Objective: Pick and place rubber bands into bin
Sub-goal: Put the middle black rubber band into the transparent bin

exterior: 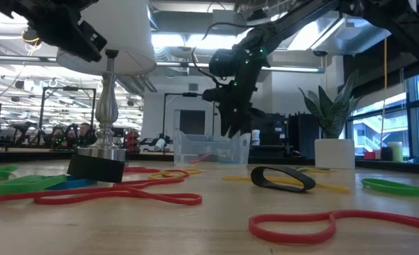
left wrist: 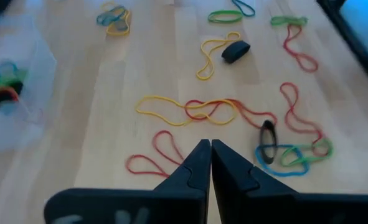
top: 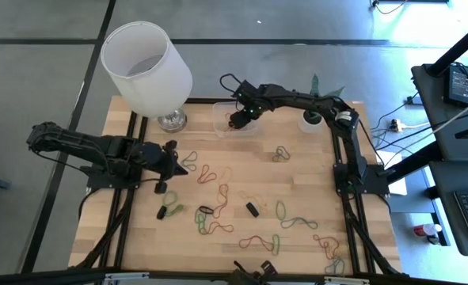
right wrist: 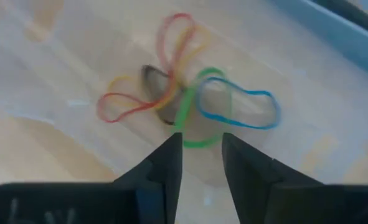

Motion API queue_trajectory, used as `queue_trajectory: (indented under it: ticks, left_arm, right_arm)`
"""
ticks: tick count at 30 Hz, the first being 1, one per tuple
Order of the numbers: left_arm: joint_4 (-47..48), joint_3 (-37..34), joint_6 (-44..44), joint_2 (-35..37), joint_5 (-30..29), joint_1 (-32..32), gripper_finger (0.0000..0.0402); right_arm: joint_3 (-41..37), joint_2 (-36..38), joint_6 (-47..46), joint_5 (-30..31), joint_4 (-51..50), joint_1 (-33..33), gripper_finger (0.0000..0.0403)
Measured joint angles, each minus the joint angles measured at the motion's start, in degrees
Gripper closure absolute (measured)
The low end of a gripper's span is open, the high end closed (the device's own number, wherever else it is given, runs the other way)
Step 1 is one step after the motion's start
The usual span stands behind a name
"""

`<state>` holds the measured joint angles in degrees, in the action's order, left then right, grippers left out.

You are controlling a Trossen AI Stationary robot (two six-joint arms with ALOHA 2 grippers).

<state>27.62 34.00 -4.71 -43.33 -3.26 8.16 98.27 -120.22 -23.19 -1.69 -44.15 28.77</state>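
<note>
Your right gripper (right wrist: 202, 152) hangs over the small clear plastic bin (top: 235, 125) near the table's far edge, its two dark fingers parted with nothing between them; directly beneath lie thin red, green and blue rubber band loops (right wrist: 190, 106) on the bin floor, with the see-through walls close around. Your left gripper (left wrist: 210, 158) is pinched closed and empty, above wooden table (top: 297, 182) strewn with rubber bands. Ahead of its tips, scattered loops spread in red, yellow, green and black, well apart from the bin.

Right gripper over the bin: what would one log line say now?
right gripper: open above bin | rubber bands inside | left gripper: shut
</note>
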Motion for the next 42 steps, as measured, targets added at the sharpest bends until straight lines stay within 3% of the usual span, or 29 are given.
queue_trajectory:
  ticks: [7,14,21,28,34,42]
  left_arm:
    - [0.0,0.0,-6.0,0.0,0.1,0.0,0.0393]
    - [-0.8,0.0,-6.1,0.0,0.1,0.0,0.0392]
    - [-1.0,0.0,-6.2,0.0,-0.2,0.0,0.0394]
    - [-2.6,0.0,-10.6,-0.2,0.2,0.4,0.0391]
    - [-3.0,0.0,-9.9,-0.2,0.3,0.4,0.0395]
    - [-6.9,0.0,-21.3,-0.3,0.3,0.4,0.0392]
  right_arm:
    - [3.8,0.8,0.0,0.7,-4.4,-0.7,0.0286]
    - [2.7,10.5,0.6,8.7,-6.4,-7.7,0.0286]
    - [-6.0,24.2,-9.4,15.0,-10.2,-18.2,0.0286]
    - [-20.0,37.0,-28.2,24.2,-8.7,-33.6,0.0286]
    - [-30.7,40.5,-41.8,26.7,-2.3,-46.0,0.0286]
    - [-39.8,40.4,-51.7,26.7,6.7,-54.5,0.0286]
